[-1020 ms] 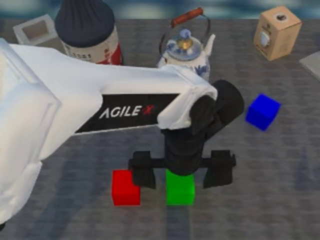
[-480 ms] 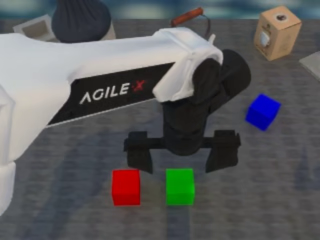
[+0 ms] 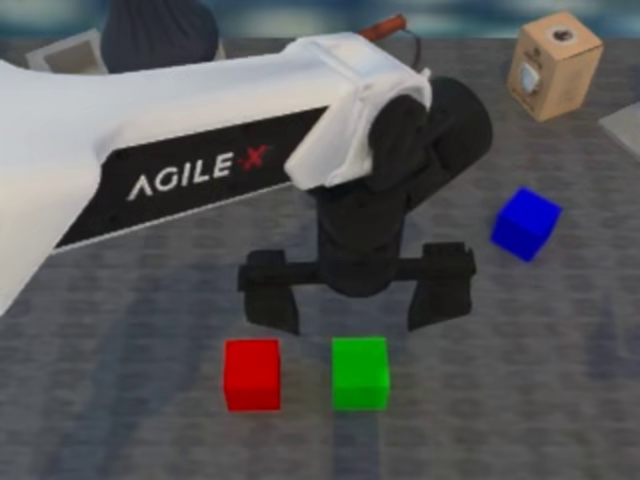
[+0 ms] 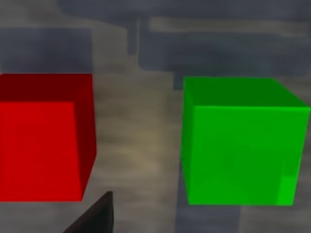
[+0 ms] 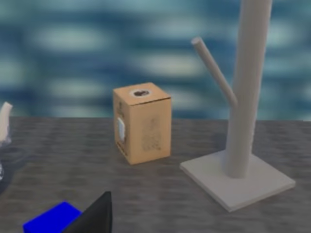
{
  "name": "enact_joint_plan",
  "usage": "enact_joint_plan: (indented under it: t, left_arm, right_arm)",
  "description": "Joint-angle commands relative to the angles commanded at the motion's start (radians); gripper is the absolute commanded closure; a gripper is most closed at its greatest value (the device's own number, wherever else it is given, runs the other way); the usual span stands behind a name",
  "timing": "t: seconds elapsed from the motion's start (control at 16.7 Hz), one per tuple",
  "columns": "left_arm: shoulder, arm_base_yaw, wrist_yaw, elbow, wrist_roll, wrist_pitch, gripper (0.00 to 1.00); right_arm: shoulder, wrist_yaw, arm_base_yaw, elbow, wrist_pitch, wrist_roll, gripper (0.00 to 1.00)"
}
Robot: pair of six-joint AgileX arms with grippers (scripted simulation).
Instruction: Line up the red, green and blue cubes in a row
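The red cube [image 3: 252, 374] and the green cube [image 3: 360, 372] sit side by side near the front edge, a small gap between them. The blue cube [image 3: 526, 223] lies apart, farther back on the right. My left gripper [image 3: 355, 318] hangs open just behind and above the green cube, holding nothing. The left wrist view looks down on the red cube [image 4: 39, 145] and green cube [image 4: 238, 150], with one dark finger [image 4: 99, 218] at its edge. My right arm is out of the top view; its wrist view shows one finger [image 5: 97, 216] beside the blue cube [image 5: 51, 221].
A tan cardboard box [image 3: 553, 64] stands at the back right. Beside it is a pale stand's base [image 3: 625, 125]. A teapot's handle [image 3: 385, 27] pokes out behind my left arm. A dark bottle [image 3: 160, 35] and a grey-white box [image 3: 68, 52] stand at the back left.
My left gripper, open throughout, has lifted off the green cube and drawn back toward the rear. The green cube stays beside the red one. The blue cube has not moved.
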Motion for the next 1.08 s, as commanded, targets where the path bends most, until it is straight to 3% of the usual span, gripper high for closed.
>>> enact_joint_plan:
  t: [0.24,0.48,1.08]
  left_arm:
    - [-0.167,0.094,-0.004,-0.156,0.041,0.109,0.0]
    - [-0.459,0.243,-0.007,-0.438,0.137,0.275,0.0]
    - [-1.43,0.666,0.002,-1.292,0.566,0.757,0.0]
  right_arm:
    - [0.188,-0.002,0.029,0.187,-0.128,-0.06,0.0]
    - [0.544,0.001,0.071,0.514,-0.337,-0.157,0.0]
    - [1.707,0.01,0.197,1.437,-0.96,-0.444,0.0]
